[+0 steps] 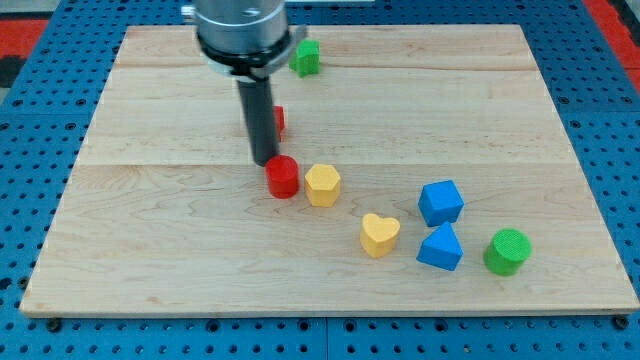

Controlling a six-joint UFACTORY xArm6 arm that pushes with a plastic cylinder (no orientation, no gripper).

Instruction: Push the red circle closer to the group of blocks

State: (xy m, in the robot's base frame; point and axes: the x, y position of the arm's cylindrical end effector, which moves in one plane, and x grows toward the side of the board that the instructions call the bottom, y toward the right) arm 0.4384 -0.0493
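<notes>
Centrally, the red circle point(283, 177) is taken as landmark: a short red cylinder standing upright on the wooden board point(150, 240).

- My tip point(265, 162): dark rod seen coming down from the grey arm housing point(240, 30) at the view's top; its lower end is placed just above-left of the red circle, touching it or very nearly so; actual contact cannot be told. No fingers are carried on the rod, so no open or closed state can be reported.
- Second red block point(279, 121): seen above the red circle, mostly hidden behind the rod; only a sliver shows, shape cannot be made out.
- Yellow hexagon-like block point(323, 185): set just right of the red circle, a narrow gap or light contact between them; which cannot be told.
- Yellow heart point(380, 234): lower right of the red circle, beyond the yellow hexagon-like block, apart from it.
- Blue cube-like block point(440, 202): well to the right of the red circle, slightly lower.
- Blue triangular block point(440, 248): right and lower again, just under the blue cube-like block, close to it.
- Green cylinder point(507, 251): farthest right of the red circle, beside the blue triangular block.
- Green block point(306, 58): well above the red circle, near the board's top edge, partly beside the arm housing; shape not clear.
- Blue pegboard surface point(40, 110) is seen around the board on all sides.
</notes>
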